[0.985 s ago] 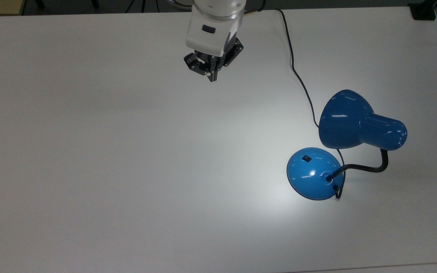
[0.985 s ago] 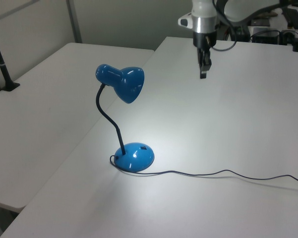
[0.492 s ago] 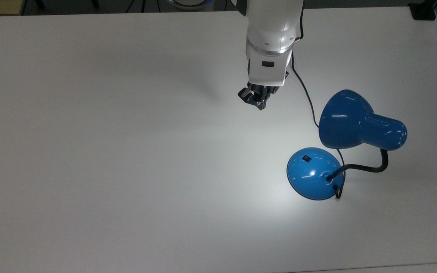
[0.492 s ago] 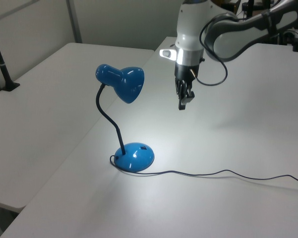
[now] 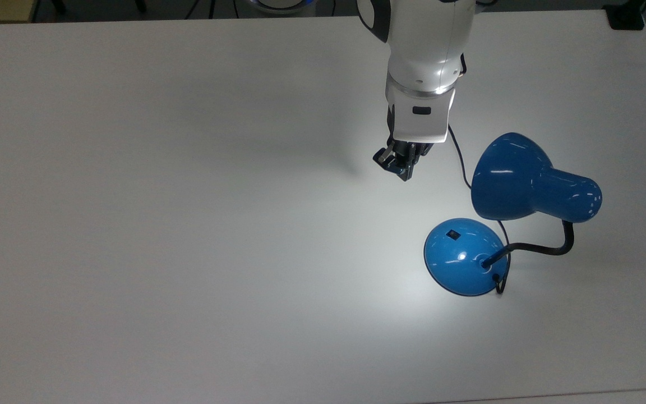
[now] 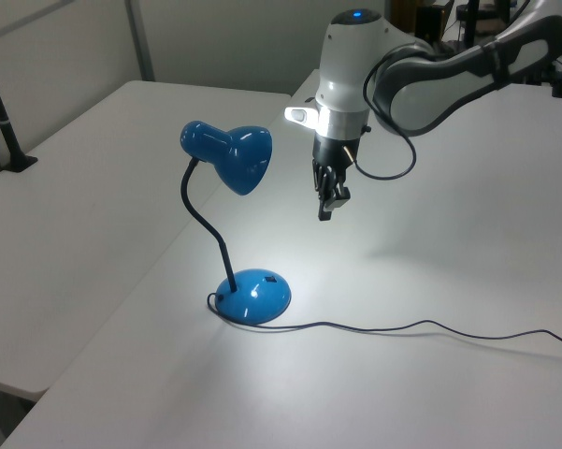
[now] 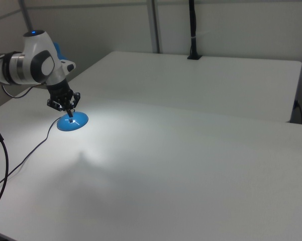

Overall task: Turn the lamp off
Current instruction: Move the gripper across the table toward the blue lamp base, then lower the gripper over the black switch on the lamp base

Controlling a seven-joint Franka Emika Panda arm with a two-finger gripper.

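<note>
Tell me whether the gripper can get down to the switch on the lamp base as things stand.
Probably yes. The gripper hangs above bare table, apart from the lamp. The switch sits on the base's uncovered side, clear of the shade, so the way down looks free.

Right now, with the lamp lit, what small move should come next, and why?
Probably carry the gripper on toward the lamp base and down over its small black switch. The fingers hang above the table, clear of the base, and light pools there.
</note>
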